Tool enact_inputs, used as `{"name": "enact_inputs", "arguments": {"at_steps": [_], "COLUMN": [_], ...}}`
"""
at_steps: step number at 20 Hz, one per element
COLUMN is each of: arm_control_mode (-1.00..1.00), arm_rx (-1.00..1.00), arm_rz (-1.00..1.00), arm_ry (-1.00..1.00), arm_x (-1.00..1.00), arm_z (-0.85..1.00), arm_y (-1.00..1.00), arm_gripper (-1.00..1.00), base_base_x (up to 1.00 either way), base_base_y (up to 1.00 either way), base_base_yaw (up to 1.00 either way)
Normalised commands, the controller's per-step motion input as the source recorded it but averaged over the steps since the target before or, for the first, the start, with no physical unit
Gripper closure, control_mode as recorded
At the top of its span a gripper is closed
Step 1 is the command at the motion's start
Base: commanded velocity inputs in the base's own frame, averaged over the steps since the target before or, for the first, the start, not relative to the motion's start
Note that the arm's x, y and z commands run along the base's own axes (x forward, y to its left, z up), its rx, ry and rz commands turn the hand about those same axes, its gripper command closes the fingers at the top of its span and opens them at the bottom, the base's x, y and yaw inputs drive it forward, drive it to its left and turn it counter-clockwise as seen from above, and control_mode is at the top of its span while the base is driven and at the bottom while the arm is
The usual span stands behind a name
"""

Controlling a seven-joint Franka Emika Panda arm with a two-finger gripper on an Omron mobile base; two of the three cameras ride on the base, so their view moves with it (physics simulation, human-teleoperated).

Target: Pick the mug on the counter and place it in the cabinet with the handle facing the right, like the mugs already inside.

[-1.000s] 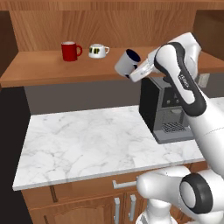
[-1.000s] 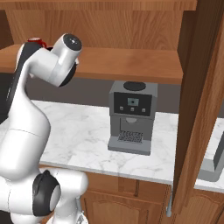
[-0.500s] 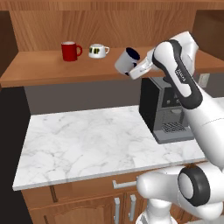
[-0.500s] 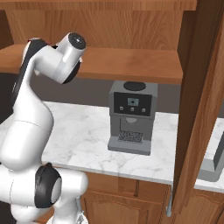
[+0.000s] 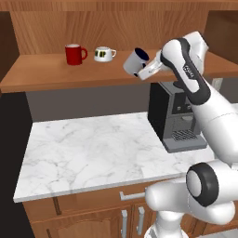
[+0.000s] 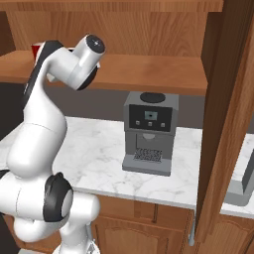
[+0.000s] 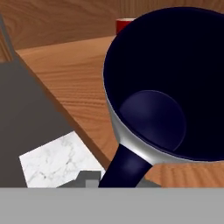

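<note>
Here we go, the mug [image 5: 135,62] is up in the air at shelf height, tipped well over with its dark mouth facing up and toward the right, carried by the gripper [image 5: 149,71], which is clamped on it near the handle side. Compared with a second ago it has crept a little upward, staying near the shelf's front lip. From the hand's own camera the navy inside of the mug looms huge, the handle [image 7: 124,168] running down toward the fingers, with warm wood shelf beneath and the counter [image 7: 57,157] a pale patch far below. The red mug [image 5: 73,54] and the white cup [image 5: 104,53] sit further left on the shelf, well apart from the carried one, handles pointing right. The coffee machine [image 5: 174,114] stands on the counter to the right of the arm. I'd say the carry is nearly done; what's left is righting the mug, turning that handle to the right, and setting it down.
</note>
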Motion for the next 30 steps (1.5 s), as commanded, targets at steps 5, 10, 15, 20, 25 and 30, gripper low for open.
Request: {"name": "enact_inputs", "arguments": {"at_steps": [5, 10, 15, 20, 25, 30], "arm_control_mode": [-1.00, -1.00, -1.00, -1.00, -1.00, -1.00], "arm_rx": [0.00, 0.00, 0.00, 0.00, 0.00, 0.00], "arm_rz": [0.00, 0.00, 0.00, 0.00, 0.01, 0.05], "arm_ry": [0.00, 0.00, 0.00, 0.00, 0.00, 0.00], "arm_x": [0.33, 0.24, 0.17, 0.21, 0.21, 0.23], "arm_z": [0.00, 0.00, -0.02, -0.02, -0.05, -0.11], "arm_y": [-0.08, -0.04, 0.00, -0.01, 0.00, 0.00], "arm_gripper": [1.00, 1.00, 1.00, 1.00, 1.00, 1.00], "base_base_x": [0.00, 0.00, 0.00, 0.00, 0.00, 0.00], "base_base_y": [0.00, 0.00, 0.00, 0.00, 0.00, 0.00], "base_base_yaw": [0.00, 0.00, 0.00, 0.00, 0.00, 0.00]}}
